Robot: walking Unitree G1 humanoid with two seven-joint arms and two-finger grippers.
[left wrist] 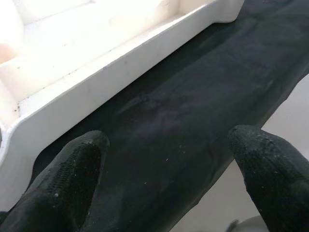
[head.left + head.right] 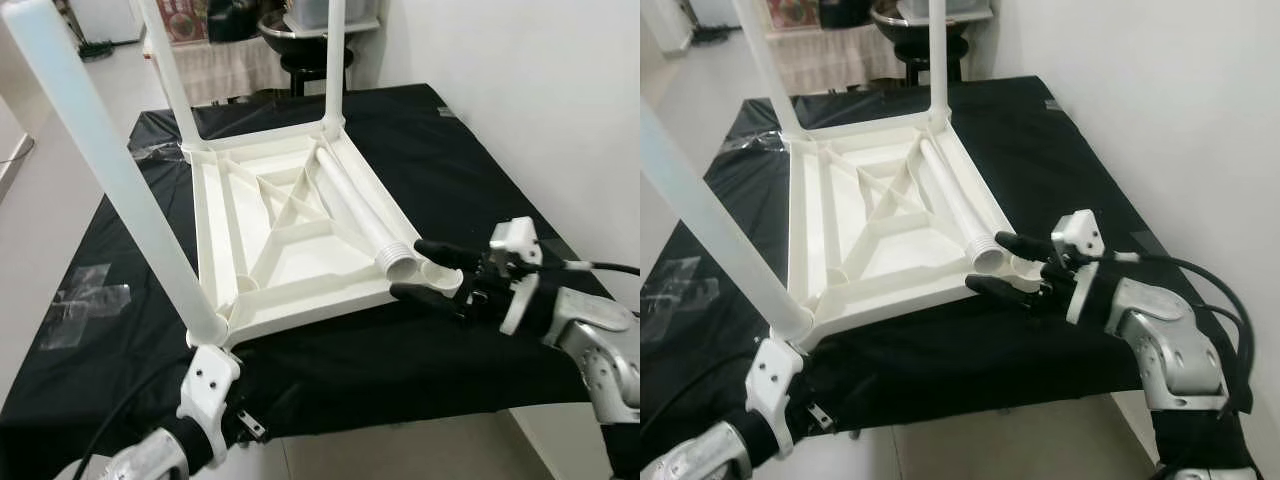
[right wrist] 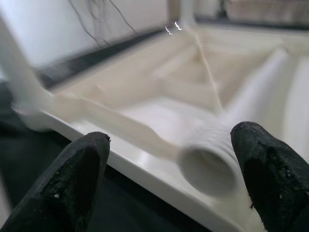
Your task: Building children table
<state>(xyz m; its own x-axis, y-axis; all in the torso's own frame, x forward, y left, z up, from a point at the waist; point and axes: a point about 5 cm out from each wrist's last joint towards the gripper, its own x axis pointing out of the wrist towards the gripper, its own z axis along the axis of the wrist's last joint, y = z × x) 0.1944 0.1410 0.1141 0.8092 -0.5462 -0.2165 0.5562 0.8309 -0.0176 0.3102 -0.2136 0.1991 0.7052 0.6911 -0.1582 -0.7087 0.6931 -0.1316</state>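
Head view: the upturned white tabletop lies on the black-covered table. At 4 o'clock, the right claw gapes around the loose leg.

Wrist views: the left claw hangs open, empty, over the cloth.

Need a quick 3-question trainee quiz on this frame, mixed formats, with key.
1. True or false: three legs stand upright in the upturned white tabletop.
2. Multiple choice: the loose leg lies (A) on the black cloth, (B) inside the tabletop, (C) on the floor.
3. Which gripper is open around the threaded end of the loose leg?

Key:
1. True: one near the left gripper, two at the far corners.
2. B.
3. The right gripper.
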